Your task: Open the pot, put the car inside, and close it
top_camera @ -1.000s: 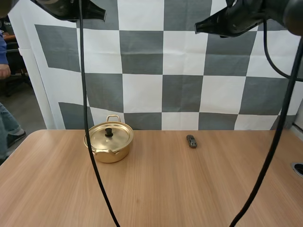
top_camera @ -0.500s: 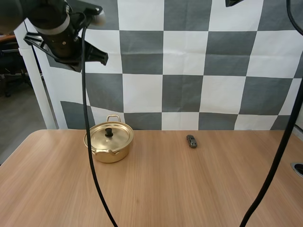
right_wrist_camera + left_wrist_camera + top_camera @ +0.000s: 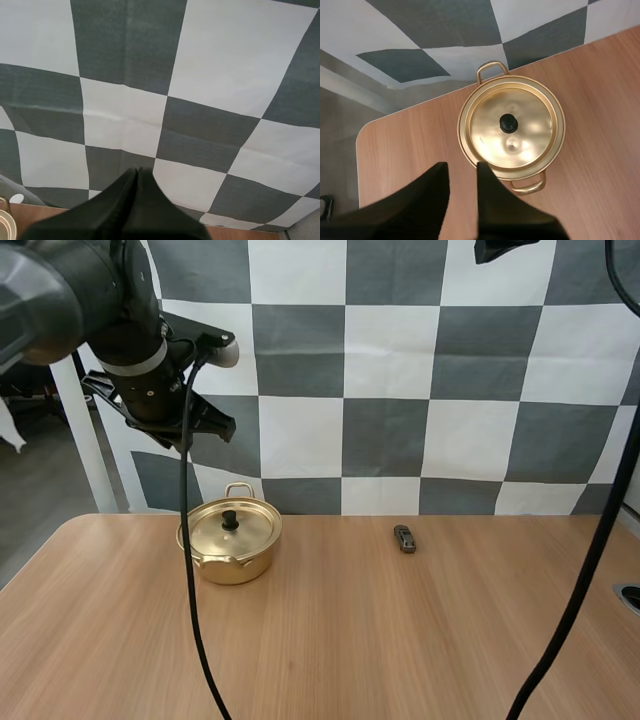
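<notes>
A gold pot (image 3: pixel 230 545) stands on the wooden table at the left, its lid (image 3: pixel 232 528) with a black knob (image 3: pixel 230 520) closed on it. A small dark toy car (image 3: pixel 404 538) lies to its right, well apart from it. My left arm (image 3: pixel 150 365) hangs high over the table's back left, above and in front of the pot. In the left wrist view my left gripper (image 3: pixel 461 172) is open with nothing between its fingers, and the pot (image 3: pixel 547 150) and its knob (image 3: pixel 508 122) lie far below, just ahead of the tips. My right gripper (image 3: pixel 136 174) is shut on nothing, held high.
The table (image 3: pixel 330 650) has rounded corners; its left edge is close to the pot. A round dark fitting (image 3: pixel 630 596) sits at the table's right edge. A piece of my right arm (image 3: pixel 505 248) shows at the high view's top edge.
My left arm has come down toward the pot and its fingers have parted. My right arm has risen almost out of the high view. Pot and car have not moved.
</notes>
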